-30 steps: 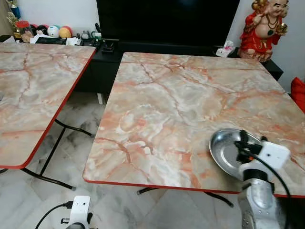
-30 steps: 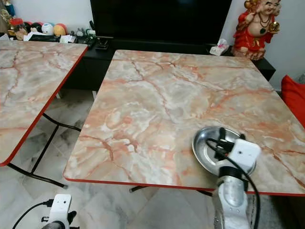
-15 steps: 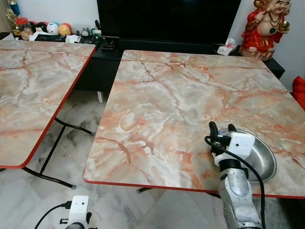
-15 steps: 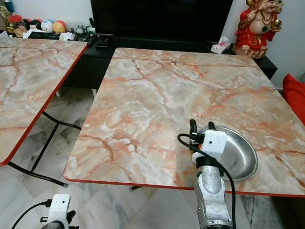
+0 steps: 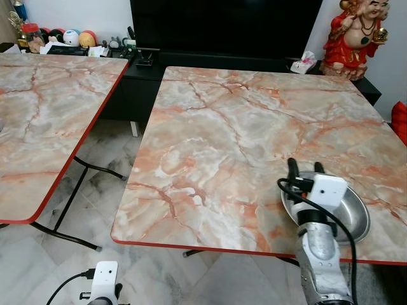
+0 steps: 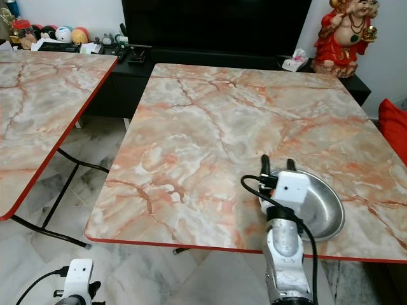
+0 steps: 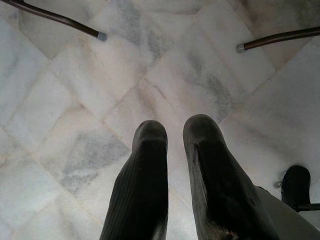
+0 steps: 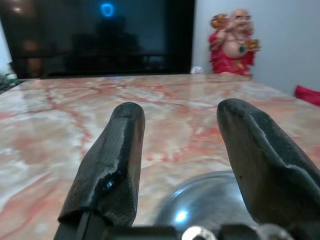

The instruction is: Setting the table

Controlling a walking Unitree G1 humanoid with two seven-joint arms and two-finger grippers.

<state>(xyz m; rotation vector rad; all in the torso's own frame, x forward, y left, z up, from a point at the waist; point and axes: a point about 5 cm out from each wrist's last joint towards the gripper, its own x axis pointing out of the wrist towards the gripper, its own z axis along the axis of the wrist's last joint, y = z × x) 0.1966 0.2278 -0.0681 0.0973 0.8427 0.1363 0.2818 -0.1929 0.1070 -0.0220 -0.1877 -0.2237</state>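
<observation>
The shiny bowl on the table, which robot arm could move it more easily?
The right one, probably. The right gripper is open and sits just over the near rim of the metal bowl on the marble table. The left gripper hangs low over the floor, beside the table legs.

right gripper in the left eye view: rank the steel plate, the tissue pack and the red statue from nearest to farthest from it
1. Steel plate: directly under and just right of the right gripper, at the table's near right edge.
2. Tissue pack: on the black cabinet beyond the table's far edge.
3. Red statue: far right corner, just past the tissue pack; a close call between these two.
</observation>
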